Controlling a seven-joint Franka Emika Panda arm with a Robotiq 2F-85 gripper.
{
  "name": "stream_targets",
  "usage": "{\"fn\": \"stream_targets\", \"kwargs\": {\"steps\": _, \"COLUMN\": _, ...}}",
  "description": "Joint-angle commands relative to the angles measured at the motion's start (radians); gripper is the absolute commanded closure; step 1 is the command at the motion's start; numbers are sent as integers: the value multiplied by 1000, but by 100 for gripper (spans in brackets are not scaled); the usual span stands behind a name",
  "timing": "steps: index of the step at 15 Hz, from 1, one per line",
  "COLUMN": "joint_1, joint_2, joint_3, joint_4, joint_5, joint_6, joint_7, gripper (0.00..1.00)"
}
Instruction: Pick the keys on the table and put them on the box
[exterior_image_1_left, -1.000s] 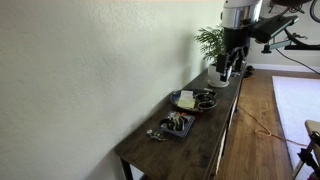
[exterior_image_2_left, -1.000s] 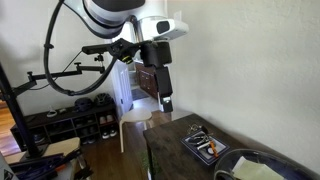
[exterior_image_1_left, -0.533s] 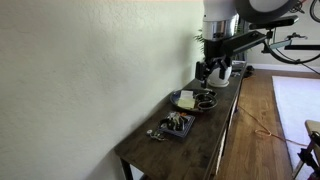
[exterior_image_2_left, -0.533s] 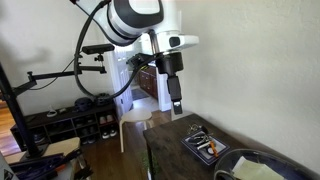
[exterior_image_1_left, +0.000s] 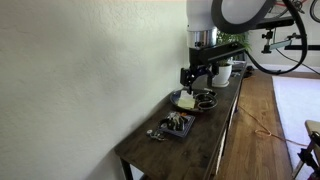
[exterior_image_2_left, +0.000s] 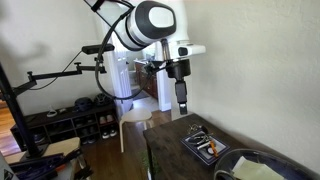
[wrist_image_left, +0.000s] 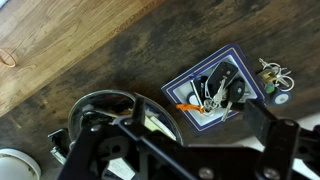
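Note:
The keys (exterior_image_1_left: 155, 133) lie on the dark wooden table (exterior_image_1_left: 150, 150), just beyond the end of the shallow dark box (exterior_image_1_left: 177, 124). In the wrist view the keys (wrist_image_left: 272, 79) lie outside the box's dark blue rim (wrist_image_left: 197, 70), and the box holds mixed small items. The keys (exterior_image_2_left: 196, 129) and the box (exterior_image_2_left: 207, 147) also show in an exterior view. My gripper (exterior_image_1_left: 190, 76) hangs above the round dishes, well short of the keys. It is open and empty (wrist_image_left: 175, 132), and it also shows from the side (exterior_image_2_left: 181, 104).
A round dish with a pale item (exterior_image_1_left: 184, 99) and a dark bowl (exterior_image_1_left: 205, 99) sit beside the box. A plant in a white pot stands further along the table. The wall runs along one long edge.
The arm has travelled along the table from the plant end toward the dishes and the box, and the gripper has come lower. The keys and the box have not moved.

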Motion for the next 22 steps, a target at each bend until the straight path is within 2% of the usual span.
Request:
{"fn": "stream_targets", "kwargs": {"steps": 1, "joint_1": 39, "joint_2": 3, "joint_3": -40, "joint_4": 4, "joint_5": 4, "joint_6": -2, "joint_7": -4, "gripper": 0}}
{"fn": "stream_targets", "kwargs": {"steps": 5, "joint_1": 39, "joint_2": 9, "joint_3": -41, "joint_4": 8, "joint_5": 12, "joint_6": 4, "joint_7": 2, "gripper": 0}}
{"fn": "stream_targets", "kwargs": {"steps": 9, "joint_1": 63, "joint_2": 54, "joint_3": -47, "joint_4": 35, "joint_5": 43, "joint_6": 22, "joint_7": 72, "gripper": 0}}
{"fn": "stream_targets", "kwargs": {"steps": 15, "joint_1": 109, "joint_2": 151, "joint_3": -57, "joint_4": 108, "joint_5": 86, "joint_6": 36, "joint_7": 231, "gripper": 0}}
{"fn": "stream_targets", "kwargs": {"steps": 22, "joint_1": 175, "joint_2": 302, "joint_3": -85, "joint_4": 200, "joint_5": 155, "joint_6": 166, "joint_7": 418, "gripper": 0}}
